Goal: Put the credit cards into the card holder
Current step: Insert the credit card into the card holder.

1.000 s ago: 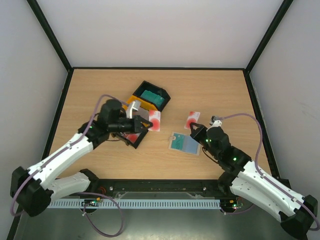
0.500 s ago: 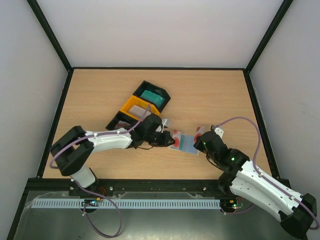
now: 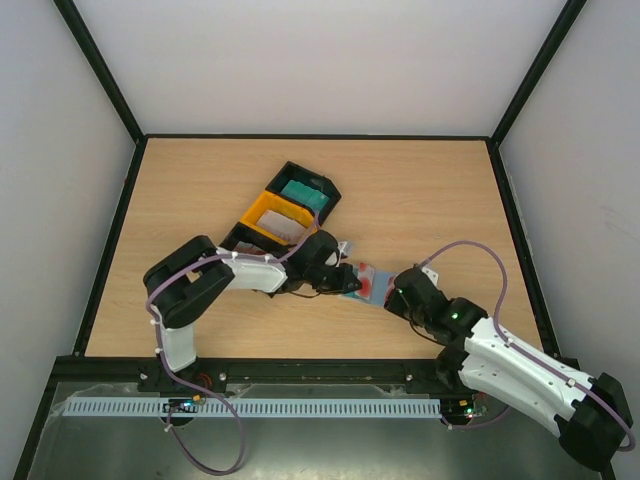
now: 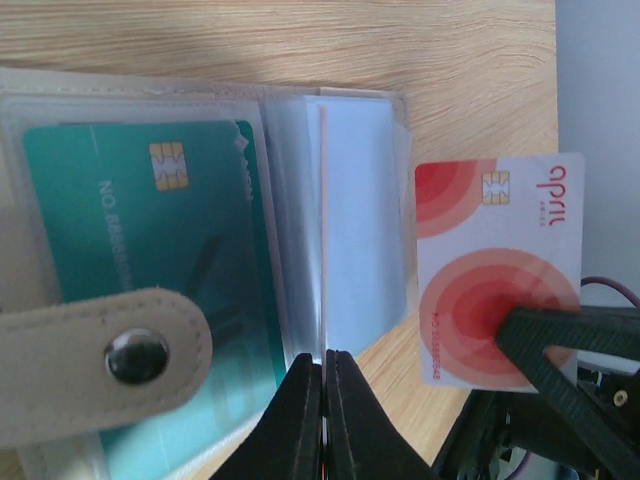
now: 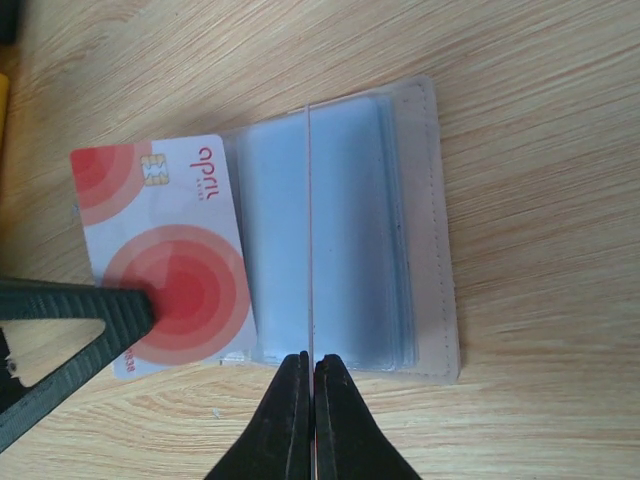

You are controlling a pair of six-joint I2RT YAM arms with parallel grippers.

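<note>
The beige card holder (image 3: pixel 366 284) lies open on the table between my two grippers. Its clear sleeves (image 5: pixel 345 230) stand fanned up, and a teal card (image 4: pixel 140 250) sits in one slot under the snap strap (image 4: pixel 100 350). My left gripper (image 4: pixel 323 365) is shut on a red-and-white credit card (image 5: pixel 160 230), edge-on in its own view, with its edge at the sleeves. My right gripper (image 5: pixel 312 362) is shut on a second red-and-white card (image 4: pixel 490 240) beside the sleeves' other side. From above, the left gripper (image 3: pixel 345 278) and right gripper (image 3: pixel 394 291) face each other.
Behind the left arm lie a black tray (image 3: pixel 318 182) with a teal card stack (image 3: pixel 300 192), a yellow tray (image 3: pixel 270 213) with pale cards, and another black tray (image 3: pixel 238 238). Black frame rails (image 3: pixel 515 250) border the table.
The left arm has swung from the trays to the card holder, carrying its card. The right gripper has moved in from the other side with the second card.
</note>
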